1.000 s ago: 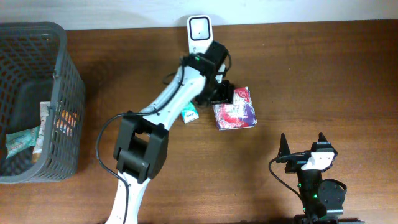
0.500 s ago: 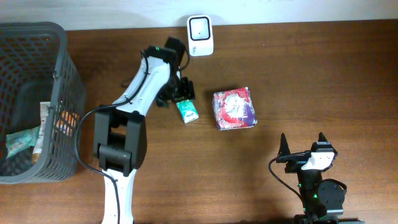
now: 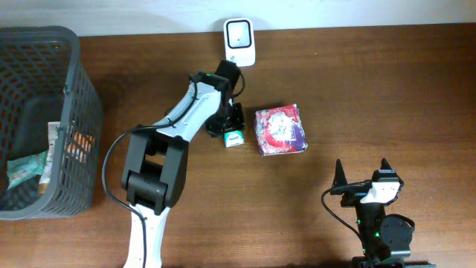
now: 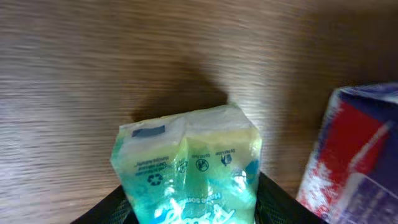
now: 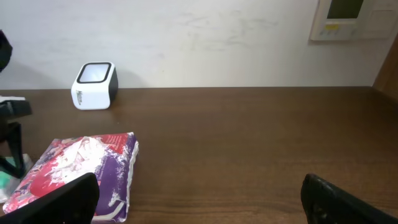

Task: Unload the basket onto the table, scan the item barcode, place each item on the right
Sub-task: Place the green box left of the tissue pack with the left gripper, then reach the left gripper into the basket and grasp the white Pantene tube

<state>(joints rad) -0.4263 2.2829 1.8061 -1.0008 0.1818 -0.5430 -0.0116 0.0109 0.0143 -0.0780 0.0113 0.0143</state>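
1. Item. One small green packet (image 4: 186,168) lies on the table (image 3: 387,89), directly under the left gripper (image 3: 229,125) and between its two fingers (image 4: 107,209). In the left wrist view one dark finger flanks each side of the packet, and printed symbols and a recycling mark face the camera. No barcode can be made out on the visible face.

2. Left gripper state. The jaws are partly apart with the packet between them. Whether they press on the packet or only bracket it cannot be told.

3. Adjacent objects. One red-and-purple pack (image 3: 280,129) lies just beside the left gripper, on the side toward the right arm. A narrow strip of bare table separates it from the green packet. In the left wrist view its edge fills the right margin.

4. Scanner. One white scanner (image 3: 239,33) stands beyond the left gripper at the far table edge, against the wall. The left arm's own wrist lies between the gripper and the scanner.

5. Basket. One dark mesh basket (image 3: 82,97) stands well apart from the left gripper, on the side away from the red-and-purple pack. It holds several packs, and their count cannot be told through the mesh.

6. Right gripper. The right gripper (image 3: 361,168) is near the front table edge, well apart from the item, with its jaws spread wide and nothing between them.
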